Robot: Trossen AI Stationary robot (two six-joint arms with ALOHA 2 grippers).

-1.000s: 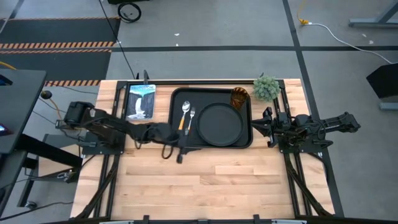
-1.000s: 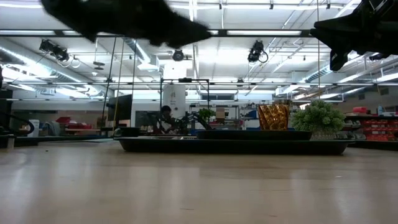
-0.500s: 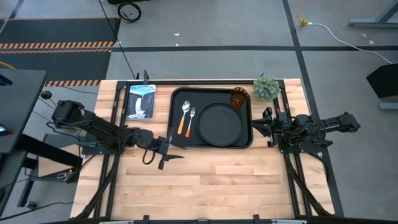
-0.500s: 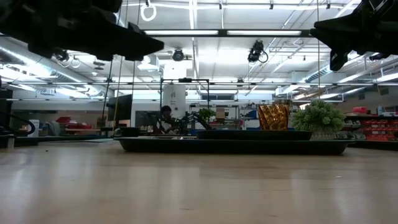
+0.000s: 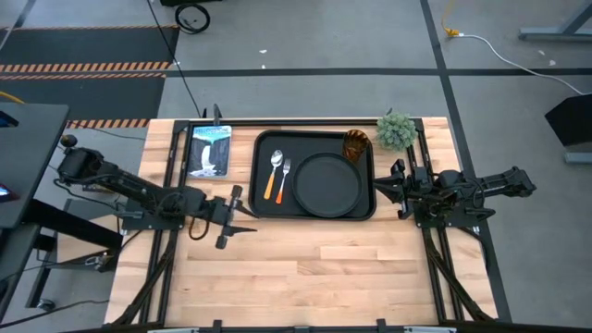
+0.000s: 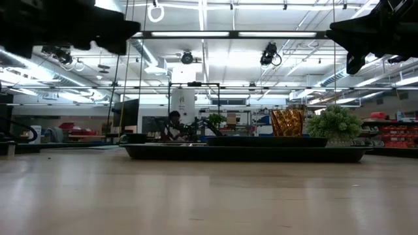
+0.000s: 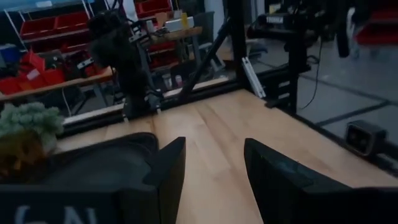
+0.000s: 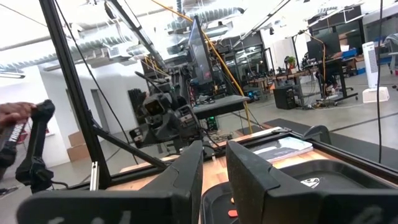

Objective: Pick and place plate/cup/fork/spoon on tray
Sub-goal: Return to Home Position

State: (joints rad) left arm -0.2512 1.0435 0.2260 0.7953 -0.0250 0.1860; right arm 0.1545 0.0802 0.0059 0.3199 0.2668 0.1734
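Note:
The black rectangular tray (image 5: 262,148) lies at the table's far middle. On it lie the round black plate (image 5: 326,182), the amber cup (image 5: 356,145) upright in the far right corner, the spoon (image 5: 275,171) and the fork (image 5: 283,178) side by side left of the plate. My left gripper (image 5: 248,220) hovers open and empty above the bare table, just off the tray's near left corner; in its wrist view (image 7: 214,149) the fingers frame bare wood. My right gripper (image 5: 382,185) hangs off the tray's right edge, its fingers (image 8: 186,171) a narrow gap apart, empty.
A small green plant (image 5: 396,130) stands at the far right corner beside the cup. A picture booklet (image 5: 209,150) lies left of the tray. The near half of the table (image 5: 314,268) is bare wood. A person's hand (image 8: 12,115) shows beyond the table's near side.
My left gripper has drawn back from over the tray's near left edge toward the table's left edge, holding nothing. The things on the tray have kept their places.

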